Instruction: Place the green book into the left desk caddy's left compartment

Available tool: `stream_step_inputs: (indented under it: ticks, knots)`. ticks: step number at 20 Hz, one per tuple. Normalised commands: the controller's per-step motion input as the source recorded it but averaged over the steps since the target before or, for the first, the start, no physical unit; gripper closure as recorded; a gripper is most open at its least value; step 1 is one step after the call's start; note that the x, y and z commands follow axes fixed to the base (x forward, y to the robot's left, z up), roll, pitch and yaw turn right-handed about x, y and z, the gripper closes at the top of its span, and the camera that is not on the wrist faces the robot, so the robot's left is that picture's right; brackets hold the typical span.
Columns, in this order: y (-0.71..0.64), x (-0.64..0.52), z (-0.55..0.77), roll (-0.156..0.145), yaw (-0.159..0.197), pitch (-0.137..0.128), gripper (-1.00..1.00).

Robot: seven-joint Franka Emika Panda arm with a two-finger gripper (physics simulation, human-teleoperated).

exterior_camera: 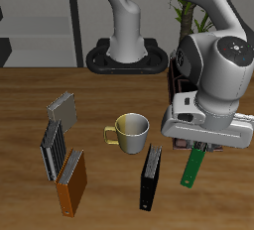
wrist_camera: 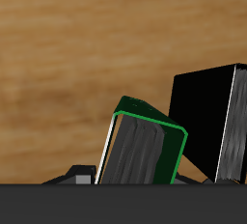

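1. Above the worktop [exterior_camera: 30, 105], the hand [exterior_camera: 199, 147] is gripping the green book [exterior_camera: 192, 167], hanging beside the black book [exterior_camera: 150, 177].
2. Carrying seems underway; next, moving toward twelve o'clock, where the caddy [exterior_camera: 179, 75] is sitting mostly hidden, for its left compartment.

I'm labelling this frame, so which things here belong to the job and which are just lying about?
Job:
- green book, hanging from the gripper
- left desk caddy, mostly hidden behind the arm

Lying about:
- black book
- orange book
- mug
- two more books
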Motion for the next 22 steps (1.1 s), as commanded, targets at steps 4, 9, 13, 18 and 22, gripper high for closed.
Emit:
stream_step_inputs:
  ticks: [4,9,13,18,22]
  knots:
    - [-0.08,-0.24,0.7,-0.011,0.012,-0.071,1.0]
    - [-0.14,-0.29,0.62,-0.016,0.0,-0.056,1.0]
    - [-0.06,-0.35,0.61,-0.002,0.003,-0.062,1.0]
    - [0.0,-0.46,0.49,0.018,0.006,-0.062,1.0]
    - [0.07,-0.41,0.22,0.027,0.036,-0.034,1.0]
